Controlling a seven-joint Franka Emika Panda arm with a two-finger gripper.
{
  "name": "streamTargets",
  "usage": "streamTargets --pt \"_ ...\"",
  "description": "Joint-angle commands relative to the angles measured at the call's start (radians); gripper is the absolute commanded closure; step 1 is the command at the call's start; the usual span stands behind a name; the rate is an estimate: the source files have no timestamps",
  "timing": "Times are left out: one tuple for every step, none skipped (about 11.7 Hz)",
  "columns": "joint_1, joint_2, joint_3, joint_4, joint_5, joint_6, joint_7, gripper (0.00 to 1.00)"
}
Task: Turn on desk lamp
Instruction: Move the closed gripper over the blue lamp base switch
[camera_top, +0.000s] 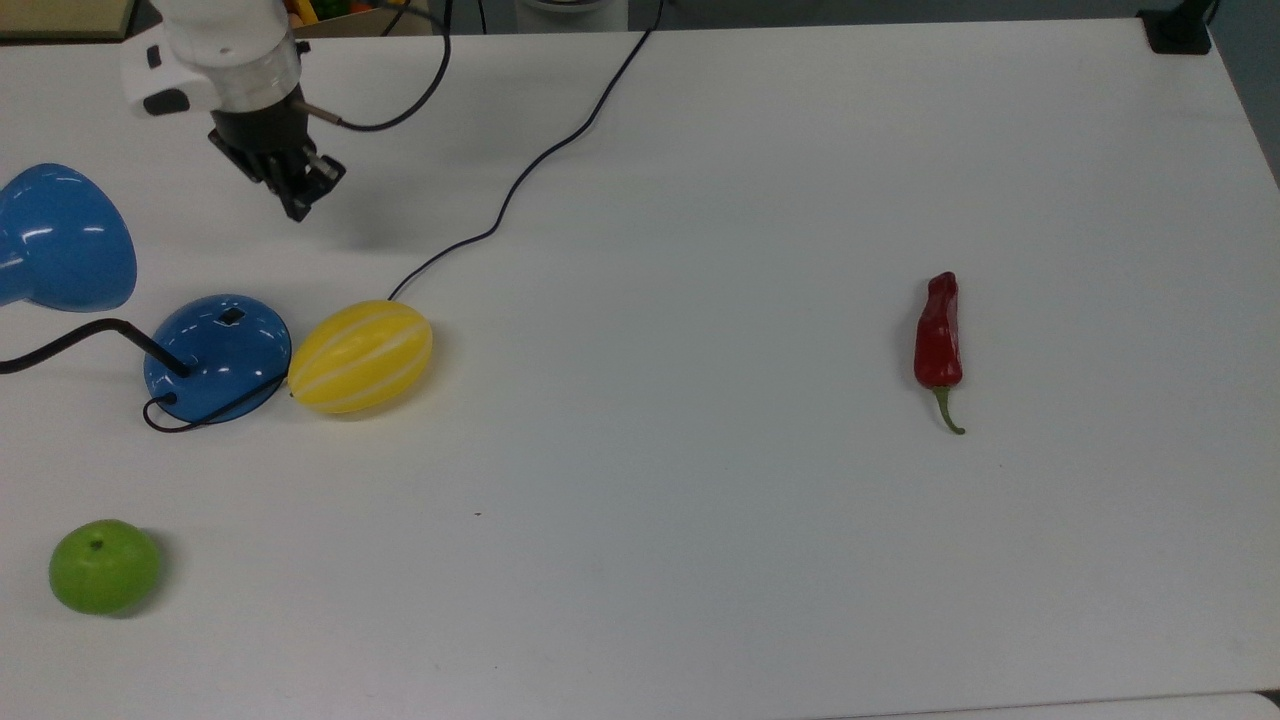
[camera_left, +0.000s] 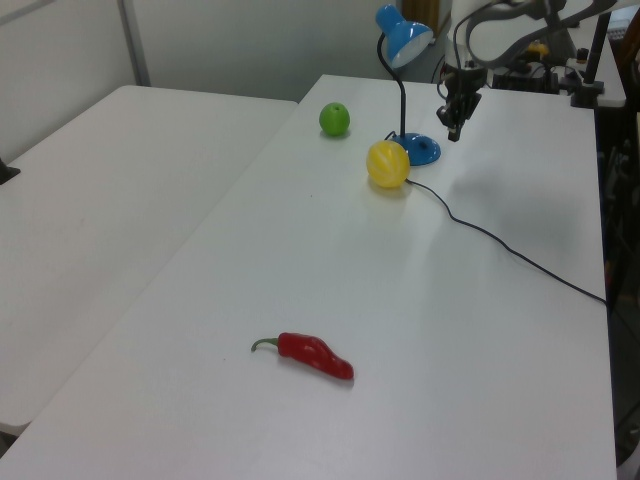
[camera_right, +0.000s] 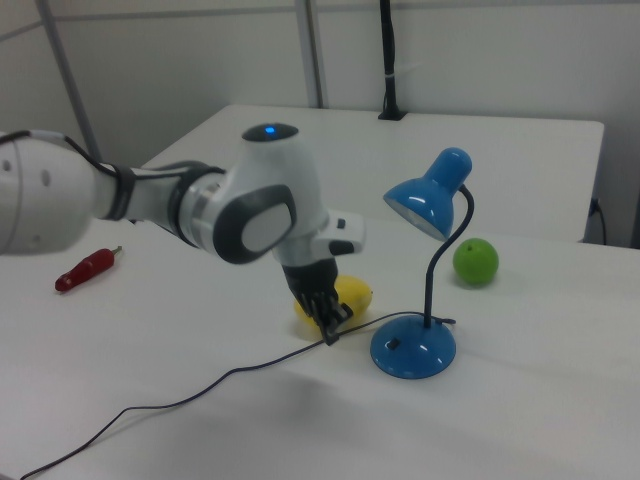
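White table (camera_top: 760, 560) is carrying one lamp (camera_top: 218, 352), one melon (camera_top: 361, 356), one apple (camera_top: 104, 566), one chili (camera_top: 938, 342). Lamp is sitting at the top view's left edge, its base touching the melon. My gripper (camera_top: 298, 203) is hovering near the base with fingers closed, holding nothing. Cord (camera_top: 520, 180) is trailing beside it.

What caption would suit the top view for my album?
Robot gripper hangs above the table near a blue lamp, melon, apple and chili.

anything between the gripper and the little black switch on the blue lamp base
Nothing: in the top view only bare white table separates the black two-finger gripper from the small black switch on the glossy blue dome base.
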Motion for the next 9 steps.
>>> streamTargets --pt "-0.029 0.057 0.003 0.013 -0.022 0.119 0.016 1.0" --pt "-0.036 0.083 0.003 0.039 -0.022 0.131 0.014 1.0" --pt "-0.044 0.109 0.003 0.068 -0.031 0.151 0.014 1.0" --pt "-0.047 0.124 0.003 0.072 -0.033 0.192 0.013 1.0" --pt "-0.049 0.136 0.003 0.07 -0.033 0.24 0.014 1.0" --pt "-0.047 0.147 0.003 0.072 -0.042 0.269 0.013 1.0" --pt "-0.049 0.162 0.003 0.072 -0.062 0.303 0.013 1.0" --pt "-0.049 0.169 0.003 0.072 -0.066 0.327 0.013 1.0" --pt "-0.049 0.184 0.003 0.072 -0.068 0.358 0.013 1.0"
